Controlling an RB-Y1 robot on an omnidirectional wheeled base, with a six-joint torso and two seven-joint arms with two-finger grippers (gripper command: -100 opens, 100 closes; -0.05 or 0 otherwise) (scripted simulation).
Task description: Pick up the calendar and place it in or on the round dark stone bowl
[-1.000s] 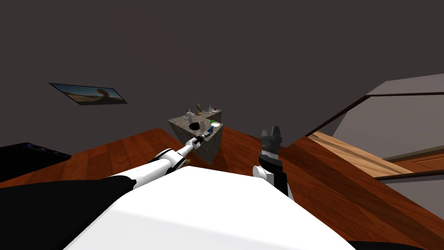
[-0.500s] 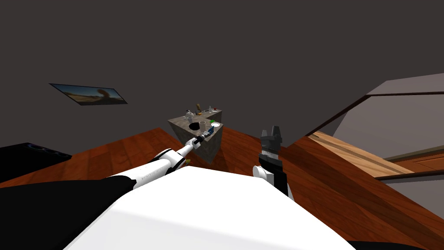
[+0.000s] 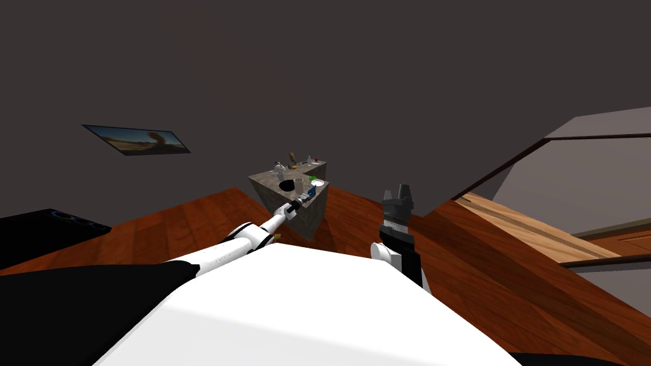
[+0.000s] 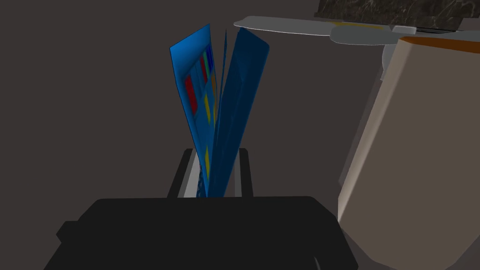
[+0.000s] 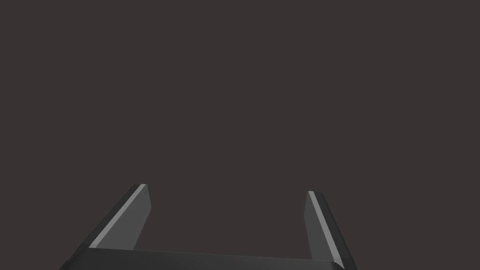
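Observation:
A blue folded calendar [image 4: 220,112] with red and yellow marks stands between the fingers of my left gripper [image 4: 213,180], which is shut on its lower end. In the head view my left gripper [image 3: 304,199] reaches out over the near edge of the stone counter block [image 3: 306,216], holding the calendar [image 3: 309,190] just right of the round dark bowl [image 3: 286,185]. My right gripper [image 3: 398,197] is raised at the right of my chest, away from the counter, and its fingers [image 5: 136,218] stand open with nothing between them.
On the counter sit a tan cup [image 3: 297,183], a white plate [image 3: 317,183], a small green thing [image 3: 312,178] and several small items [image 3: 292,162] further back. A tan container [image 4: 417,140] and a white plate [image 4: 318,29] lie close beside the calendar. Wooden floor [image 3: 191,216] surrounds the counter.
My left arm has stretched a little further toward the counter with the calendar in it. The head camera has shifted slightly; the wall picture sits further right. The right arm is unmoved.

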